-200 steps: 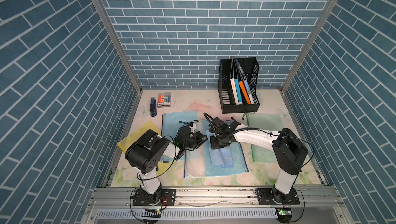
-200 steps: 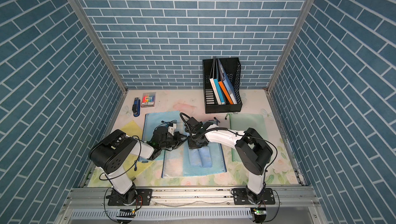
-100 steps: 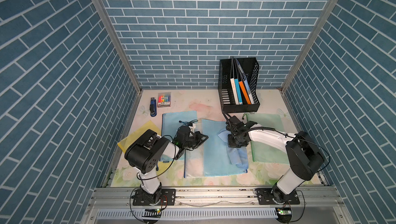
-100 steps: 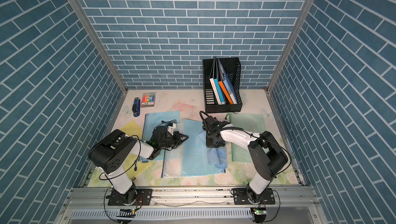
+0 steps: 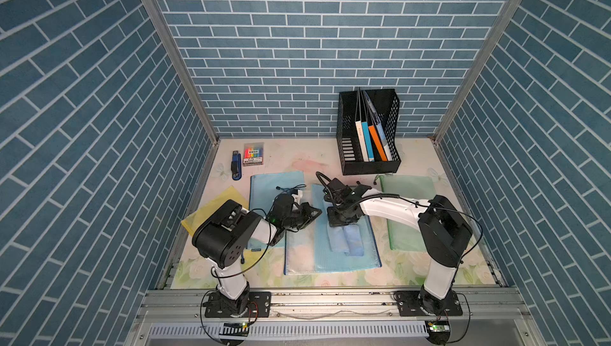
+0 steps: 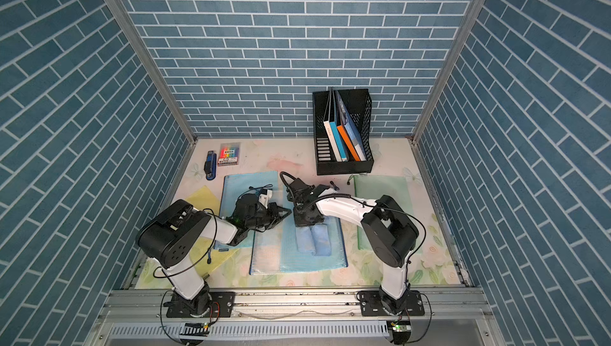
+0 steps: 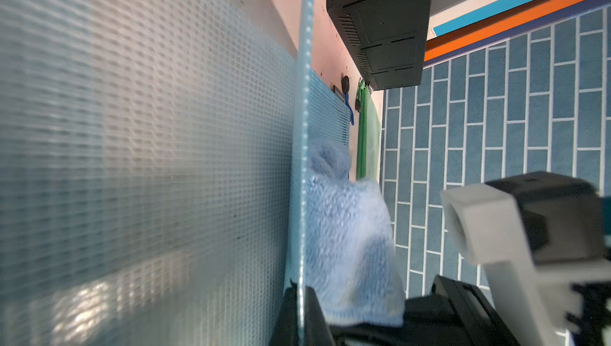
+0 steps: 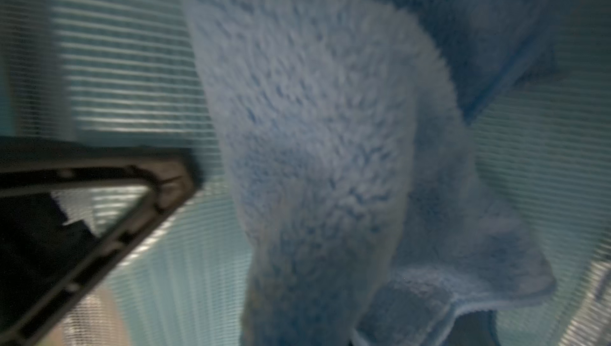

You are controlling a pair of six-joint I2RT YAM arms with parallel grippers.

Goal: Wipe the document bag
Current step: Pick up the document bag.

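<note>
Top views both show the floral worktop (image 5: 291,159), with the blue mesh document bag (image 5: 330,260) lying flat near its middle, between a second blue bag (image 5: 264,189) and a green bag (image 5: 410,208), where either arm can reach it. On its upper face lies the pale blue cloth (image 5: 345,240), bunched into two rolls, its far end under the wrist of the right arm (image 5: 390,210). The right jaws are closed tight on that end and held low, which I judge is what makes the cloth drag over the mesh instead of skating above it. The left arm (image 5: 231,232) comes in from the other side: the left jaws are shut on a pinched fold of the mesh, their tip on the bag's left part, near the cloth but apart from it, most likely to pin the light bag so the wiping does not carry it along. Seen in the right wrist view, the left jaws lie on the mesh close by the fleece
</note>
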